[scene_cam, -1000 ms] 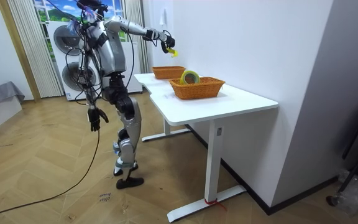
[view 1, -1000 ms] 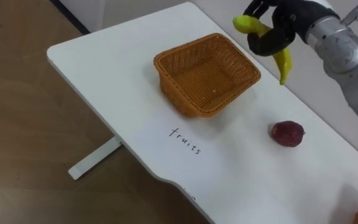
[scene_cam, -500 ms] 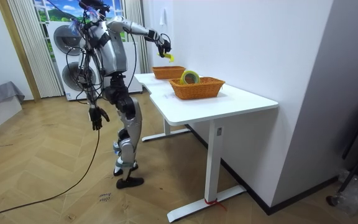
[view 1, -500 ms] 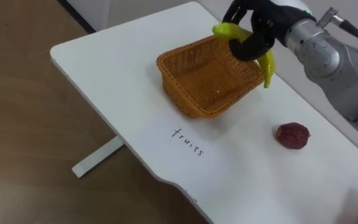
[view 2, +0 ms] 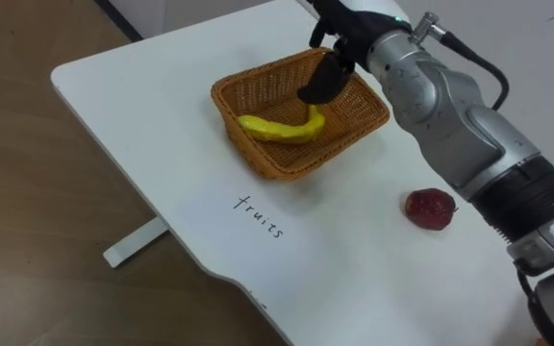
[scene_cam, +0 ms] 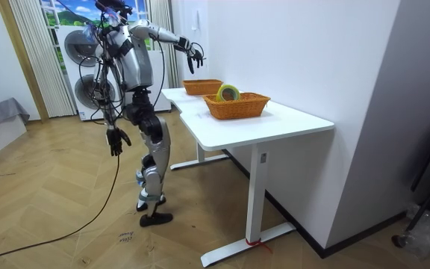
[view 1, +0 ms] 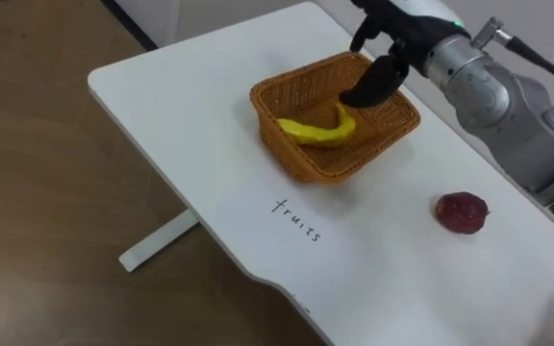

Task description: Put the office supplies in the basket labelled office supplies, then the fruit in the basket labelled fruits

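The right hand (view 1: 385,60) was seen open and empty over the basket (view 1: 301,165) holding the banana (view 1: 315,129), and the red fruit (view 1: 462,212) was found at its five o'clock on the desk (view 1: 210,115).

Rough woven wicker basket (view 1: 349,165), smooth matt table (view 1: 190,106), glossy banana (view 1: 315,131), perhaps plastic.

Support surface: a white table (view 1: 190,106). A wicker basket (view 1: 296,159) rests on it directly below the right hand (view 1: 381,69) (the hand hangs over the basket's far rim, fingers slack). A handwritten label (view 1: 296,219) is marked on the tabletop just past the basket's near wall, on the robot's side of the hand. A red fruit (view 1: 462,212) lies nearer the robot than the hand and to its right, apart from the basket. In the room view, a second basket (scene_cam: 237,110) sits farther from the hand.
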